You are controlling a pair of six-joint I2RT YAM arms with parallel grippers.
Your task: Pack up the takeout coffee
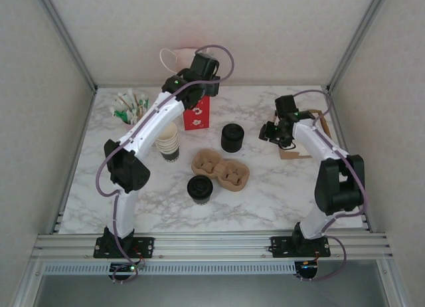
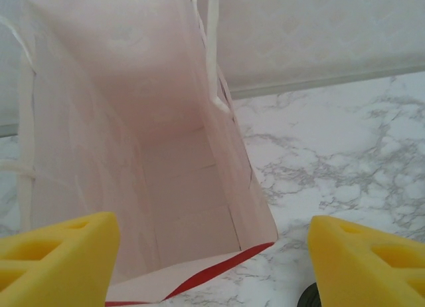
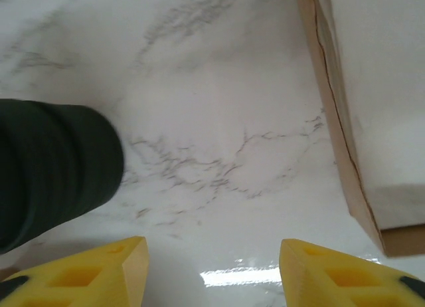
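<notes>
Takeout coffee [image 1: 200, 189]: one lidded cup, upright on the worktop [image 1: 279, 194], near edge, just beside the pulp carrier [image 1: 220, 169]. Well apart from both hands; not gripped.

Left hand [image 2: 214, 244]: fingers spread wide, holding nothing, poised over the open mouth of the red bag [image 1: 197, 115] at the back of the worktop.

Right hand [image 3: 212, 254]: fingers spread, holding nothing, low over bare marble between the stack of lids [image 3: 53, 167] and a flat brown paper item [image 3: 372, 121].

Hazards, as judged:
- Bag is thin paper, standing unsupported. A finger catching its rim or a handle loop would likely crumple it or tip it over.
- Stack of lids lies close to the right hand. A careless sweep could knock it, or it could be taken for the cup.
- Cup wall is soft. Too hard a squeeze, or a grip on the lid alone, may pop the lid and spill.
- Stack of lidless cups [image 1: 169, 142] stands under the left arm's reach; a low swing could topple it.
</notes>
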